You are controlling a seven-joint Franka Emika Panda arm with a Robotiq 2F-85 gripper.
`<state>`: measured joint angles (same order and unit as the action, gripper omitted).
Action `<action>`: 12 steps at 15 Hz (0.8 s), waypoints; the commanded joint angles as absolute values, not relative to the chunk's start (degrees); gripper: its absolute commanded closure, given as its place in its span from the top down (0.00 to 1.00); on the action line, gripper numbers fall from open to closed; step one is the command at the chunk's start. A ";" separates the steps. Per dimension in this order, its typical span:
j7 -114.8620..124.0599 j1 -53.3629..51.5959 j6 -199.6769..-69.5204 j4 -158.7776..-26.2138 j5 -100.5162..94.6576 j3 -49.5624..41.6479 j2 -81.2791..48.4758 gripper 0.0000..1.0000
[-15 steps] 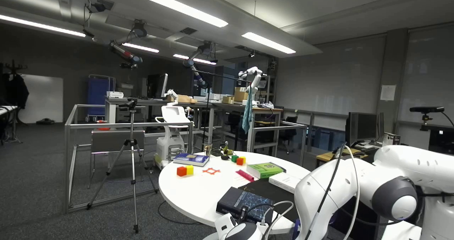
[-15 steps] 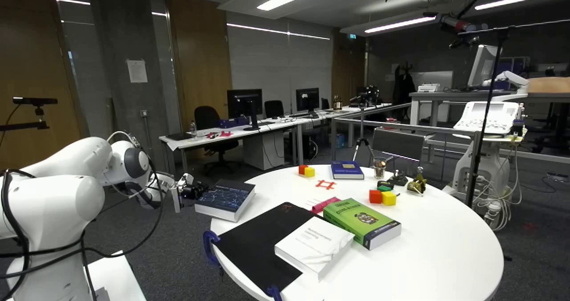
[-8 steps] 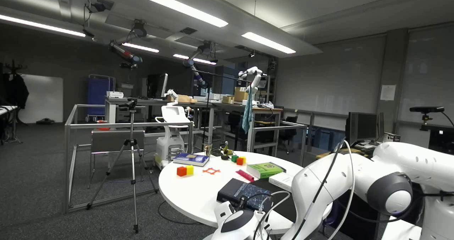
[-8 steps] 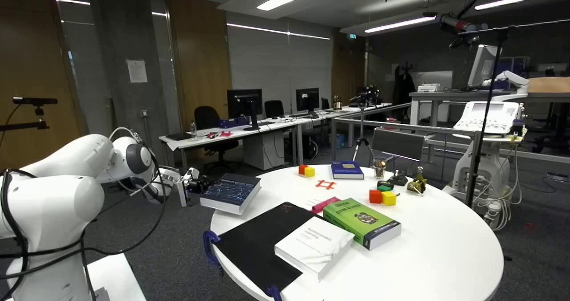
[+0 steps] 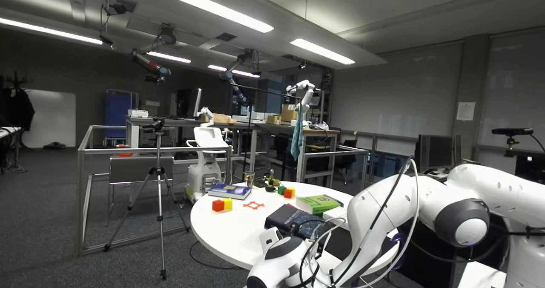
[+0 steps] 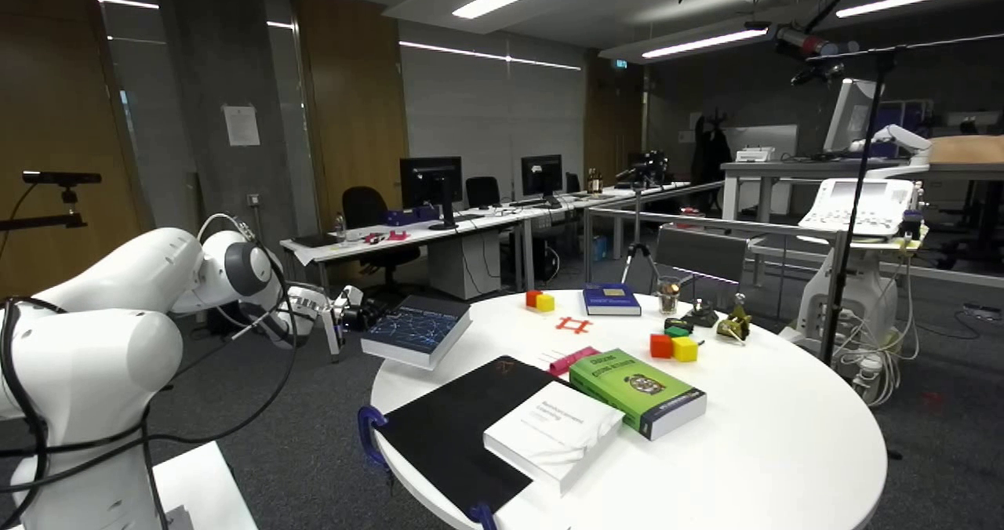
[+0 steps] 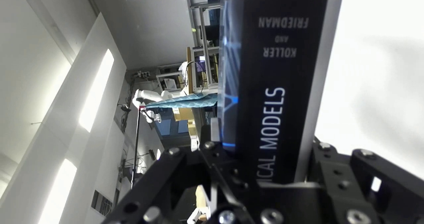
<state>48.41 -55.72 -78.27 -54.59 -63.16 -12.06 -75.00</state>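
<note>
Gripper point(image 7: 266, 136): was clamped on the dark book point(image 7: 281, 71), 1 finger to each cover side, spine toward the wrist camera; "KOLLER AND FRIEDMAN" showed on the spine.
Dark book: hung tilted near the edge of the black mat point(image 6: 451, 412), apparently above the rim of the white table point(image 6: 784, 436).
Grip: done, judging by the fingers pressed along both sides.
Lift: done too, it seemed; in an exterior view the book looked clear of the tabletop beside the mat.
Release: not yet done; the fingers seemed to carry the whole weight.
Black mat: lay flat, with 2 blue clamps point(image 6: 365, 436) at the rim by its edges.
White book point(image 6: 549, 428): lay partly over the mat, apart from the gripper.
Pink piece point(image 6: 575, 360): lay just beside the mat.
Green book point(image 6: 635, 393): lay near the mat, past the white book.
Cubes: 1 red cube point(image 6: 532, 299) and 1 yellow cube point(image 6: 545, 303) sat together, well apart from the mat.
Blue book point(image 6: 612, 299): lay across the table from the mat, also unheld.
</note>
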 commanded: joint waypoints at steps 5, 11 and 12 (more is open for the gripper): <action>48.91 -55.87 -69.36 -61.59 -61.67 -15.71 -66.02 0.27; 49.37 -53.83 -68.49 -62.63 -58.95 -17.39 -63.80 0.27; 49.36 -53.43 -68.73 -62.92 -58.63 -17.72 -63.33 0.27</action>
<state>49.84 -52.42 -73.98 -57.46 -56.69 -14.50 -69.82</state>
